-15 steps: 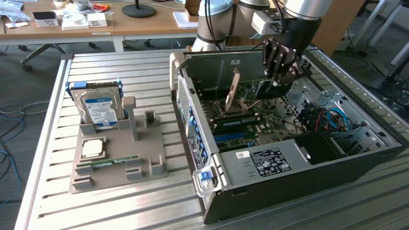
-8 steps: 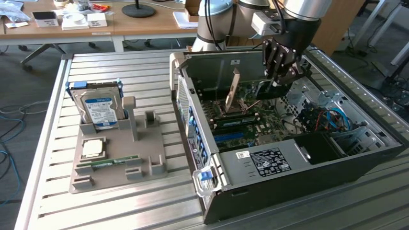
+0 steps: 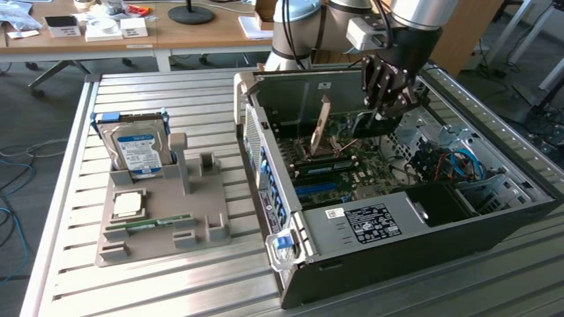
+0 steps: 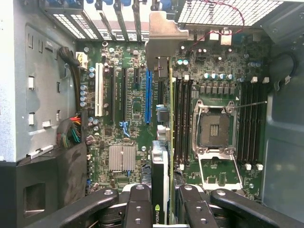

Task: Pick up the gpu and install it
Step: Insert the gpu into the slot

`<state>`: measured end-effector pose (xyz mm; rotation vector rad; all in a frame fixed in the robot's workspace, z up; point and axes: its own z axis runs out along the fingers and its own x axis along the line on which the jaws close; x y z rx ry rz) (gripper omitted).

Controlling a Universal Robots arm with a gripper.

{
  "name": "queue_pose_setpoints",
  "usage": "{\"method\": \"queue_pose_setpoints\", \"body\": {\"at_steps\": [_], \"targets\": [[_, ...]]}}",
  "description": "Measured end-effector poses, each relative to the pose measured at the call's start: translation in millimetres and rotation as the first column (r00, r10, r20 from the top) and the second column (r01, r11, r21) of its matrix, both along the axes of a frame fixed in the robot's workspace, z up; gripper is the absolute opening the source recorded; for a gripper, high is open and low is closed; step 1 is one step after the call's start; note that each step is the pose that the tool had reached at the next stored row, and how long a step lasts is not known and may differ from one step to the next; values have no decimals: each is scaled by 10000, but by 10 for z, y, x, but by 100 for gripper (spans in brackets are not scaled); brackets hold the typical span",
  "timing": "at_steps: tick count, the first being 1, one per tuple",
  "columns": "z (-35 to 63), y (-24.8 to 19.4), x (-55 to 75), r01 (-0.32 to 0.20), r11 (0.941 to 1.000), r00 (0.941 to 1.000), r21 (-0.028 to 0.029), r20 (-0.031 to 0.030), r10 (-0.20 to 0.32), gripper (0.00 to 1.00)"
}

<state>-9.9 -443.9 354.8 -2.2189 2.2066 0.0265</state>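
The gpu is a thin dark card seen edge-on in the wrist view, with its pale metal bracket at the far end by the case's rear slot openings. My gripper is shut on it, with one black finger on each side of the card. The card hangs above the motherboard, just beside the long blue slot; I cannot tell whether it touches the board. In the exterior view my gripper reaches down into the open computer case, with the gpu dark below the fingers.
The open CPU socket and memory slots lie beside the card. On the slatted table at the exterior view's left, a grey fixture holds an upright hard drive, a CPU chip and a green memory stick. A wooden desk stands behind.
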Motion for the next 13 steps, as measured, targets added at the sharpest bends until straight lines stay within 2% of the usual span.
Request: {"method": "queue_pose_setpoints", "body": {"at_steps": [13], "targets": [[-25, 0, 0, 0, 10000, 10000, 0, 0, 0, 27]]}}
